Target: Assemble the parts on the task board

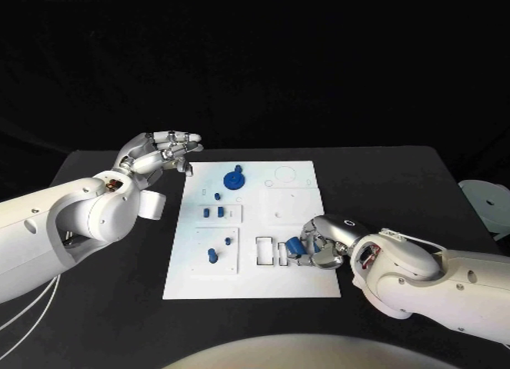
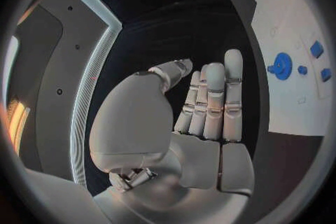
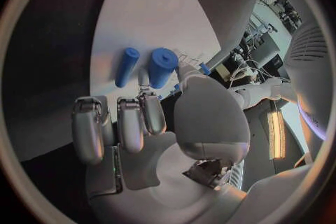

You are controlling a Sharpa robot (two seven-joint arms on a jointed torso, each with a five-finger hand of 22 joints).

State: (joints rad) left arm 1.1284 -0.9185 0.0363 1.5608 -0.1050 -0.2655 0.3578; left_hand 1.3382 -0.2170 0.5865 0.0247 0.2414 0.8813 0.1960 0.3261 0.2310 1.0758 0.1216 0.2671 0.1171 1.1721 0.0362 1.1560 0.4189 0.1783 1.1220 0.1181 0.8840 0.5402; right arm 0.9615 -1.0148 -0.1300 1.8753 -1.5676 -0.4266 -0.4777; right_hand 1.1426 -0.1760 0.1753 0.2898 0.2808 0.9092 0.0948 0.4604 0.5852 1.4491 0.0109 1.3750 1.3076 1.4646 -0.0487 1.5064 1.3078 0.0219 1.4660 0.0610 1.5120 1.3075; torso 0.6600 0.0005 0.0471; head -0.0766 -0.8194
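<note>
Here, from left to right: the left hand (image 1: 163,156) hovers above the desk (image 1: 99,307) just beside the far left corner of the task board (image 1: 249,284), its fingers (image 2: 213,101) straight, close together and holding nothing. On the board's left half lie several blue parts: a round disc part (image 1: 235,181) near the far edge, small pieces (image 1: 216,211) in a recessed panel below it, and a further piece (image 1: 214,254) in the near panel. At the board's right near edge the right hand (image 1: 327,240) grips a blue cylinder part (image 3: 162,67) between thumb and fingers, just right of the slotted recesses (image 1: 264,250); a thinner blue peg (image 3: 126,66) stands beside it. Assembly appears to be at an early or middle stage: most pieces look loose, and the held cylinder is not yet seated. A pale round object (image 1: 491,204) rests at the desk's right edge, well apart. Nothing visibly obstructs the slots.
</note>
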